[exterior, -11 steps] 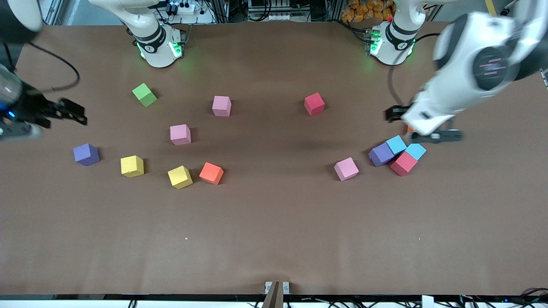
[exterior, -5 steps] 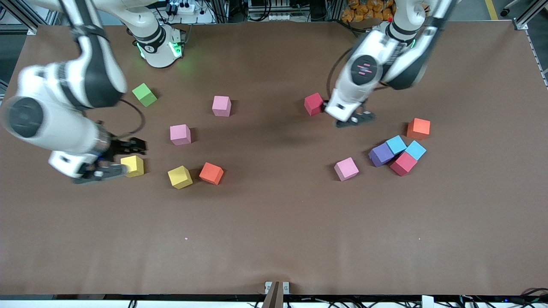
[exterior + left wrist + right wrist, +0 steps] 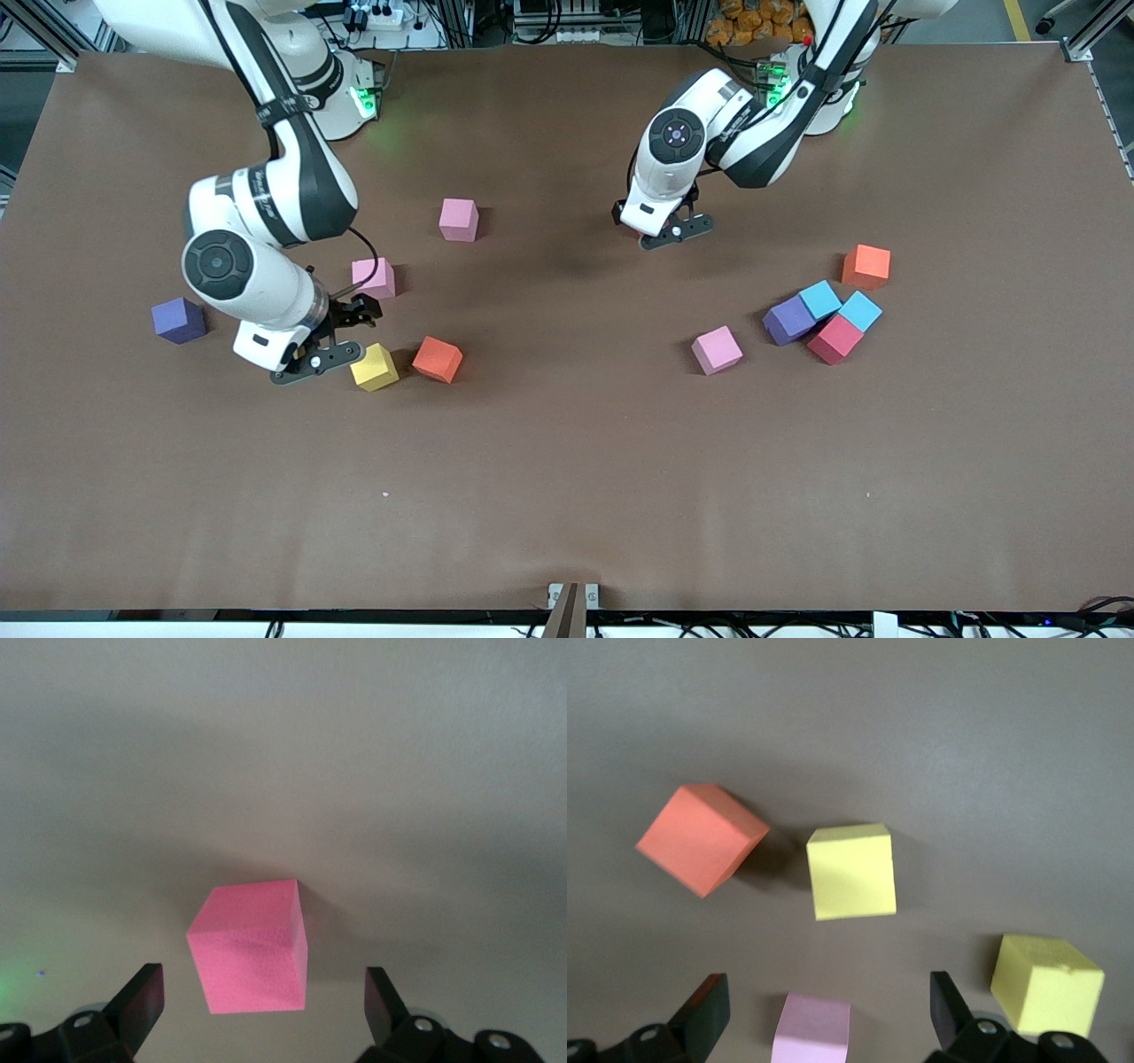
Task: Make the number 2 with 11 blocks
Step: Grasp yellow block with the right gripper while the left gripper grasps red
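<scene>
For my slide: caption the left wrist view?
Open left claw poised over a red block on the brown table.

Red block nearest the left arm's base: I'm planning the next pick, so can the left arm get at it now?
Probably yes: the left gripper hangs open directly over the red block, a finger to either side, and only bare table surrounds it.

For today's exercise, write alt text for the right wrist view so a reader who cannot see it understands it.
The right hand, open, hangs over a brown table with an orange block, two yellow blocks and a pink block partly between its fingers.
</scene>
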